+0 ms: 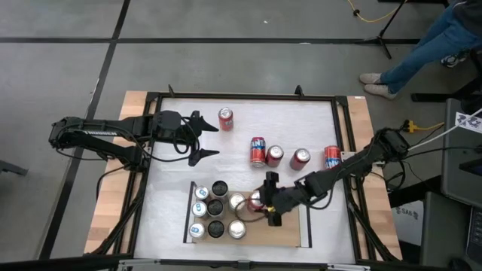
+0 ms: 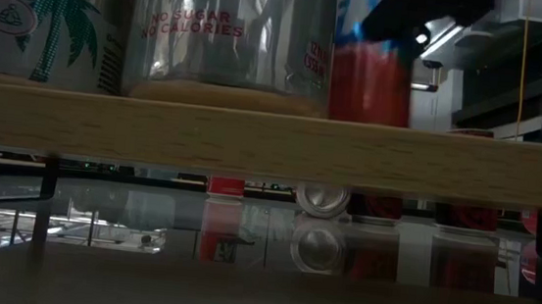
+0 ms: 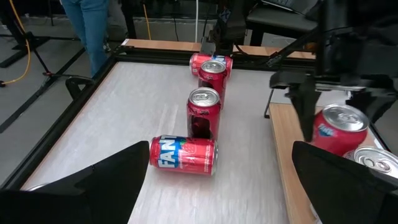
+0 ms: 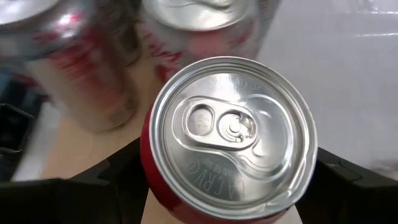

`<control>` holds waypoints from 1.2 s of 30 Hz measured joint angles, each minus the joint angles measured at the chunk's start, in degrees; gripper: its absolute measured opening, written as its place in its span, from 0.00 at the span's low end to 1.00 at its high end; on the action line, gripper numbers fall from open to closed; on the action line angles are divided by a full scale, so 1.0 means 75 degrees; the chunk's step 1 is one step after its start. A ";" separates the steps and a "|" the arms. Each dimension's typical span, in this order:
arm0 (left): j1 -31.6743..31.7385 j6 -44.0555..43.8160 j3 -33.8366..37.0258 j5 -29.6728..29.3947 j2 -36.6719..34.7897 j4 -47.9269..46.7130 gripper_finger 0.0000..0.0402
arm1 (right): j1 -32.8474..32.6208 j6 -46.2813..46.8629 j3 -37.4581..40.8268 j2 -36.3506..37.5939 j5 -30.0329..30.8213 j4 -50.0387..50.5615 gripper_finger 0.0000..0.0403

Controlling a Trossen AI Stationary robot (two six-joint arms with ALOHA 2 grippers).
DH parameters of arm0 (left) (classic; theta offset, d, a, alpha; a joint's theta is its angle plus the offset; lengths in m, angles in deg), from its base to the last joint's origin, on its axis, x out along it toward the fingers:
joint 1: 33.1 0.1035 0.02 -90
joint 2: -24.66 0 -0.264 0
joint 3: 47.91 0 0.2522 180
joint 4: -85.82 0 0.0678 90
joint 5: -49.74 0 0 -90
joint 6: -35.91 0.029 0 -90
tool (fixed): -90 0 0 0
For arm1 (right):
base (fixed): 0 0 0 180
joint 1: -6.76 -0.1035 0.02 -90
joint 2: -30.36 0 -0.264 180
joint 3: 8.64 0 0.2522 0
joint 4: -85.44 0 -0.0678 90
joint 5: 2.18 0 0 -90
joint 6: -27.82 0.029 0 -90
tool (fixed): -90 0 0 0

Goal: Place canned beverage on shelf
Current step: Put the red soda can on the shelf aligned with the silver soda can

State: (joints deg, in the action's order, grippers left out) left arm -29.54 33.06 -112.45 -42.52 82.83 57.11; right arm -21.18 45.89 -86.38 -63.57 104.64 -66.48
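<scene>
The shelf (image 1: 290,229) is a light-wood panel with black side rails at the table's near middle; in the low view its front edge (image 2: 272,142) crosses the picture. My right gripper (image 1: 265,202) is shut on a red can (image 1: 256,200) at the shelf's far edge, next to several silver and black cans (image 1: 215,211) that stand on it. The red can (image 2: 372,62) is upright, with its bottom at the shelf's top. My left gripper (image 1: 217,141) waits open over the table's far left and touches nothing. My right gripper pinches the red can's side wall (image 4: 146,168) just under the top rim, one finger (image 4: 106,180) on each side. The fingers slant down from the table's right. The can (image 3: 339,127) stays upright; I cannot tell whether its bottom rests on the shelf.
Loose red cans are on the white tabletop: one upright at the far middle (image 1: 226,118), one lying on its side (image 1: 258,150), and three more toward the right (image 1: 300,159). Bare wood shows on the shelf's right half. A person's legs (image 1: 422,53) are beyond the far right corner.
</scene>
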 joint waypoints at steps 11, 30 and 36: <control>-0.0001 0.0000 0.0000 -0.0002 0.0000 0.0001 0.96 | 0.0829 -0.1047 -0.0003 0.0000 -0.0591 -0.0039 0.73; -0.0001 0.0000 0.0000 0.0000 0.0000 -0.0002 0.96 | 0.1682 -0.1848 -0.0012 -0.0329 -0.1783 -0.1067 0.73; -0.0002 -0.0009 0.0007 0.0000 0.0110 0.0014 0.96 | 0.1682 -0.1847 -0.0012 -0.0428 -0.1798 -0.1238 0.73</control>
State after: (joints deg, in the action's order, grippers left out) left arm -29.55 33.00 -112.40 -42.52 83.65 57.21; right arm -8.57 32.04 -86.47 -66.78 91.15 -75.76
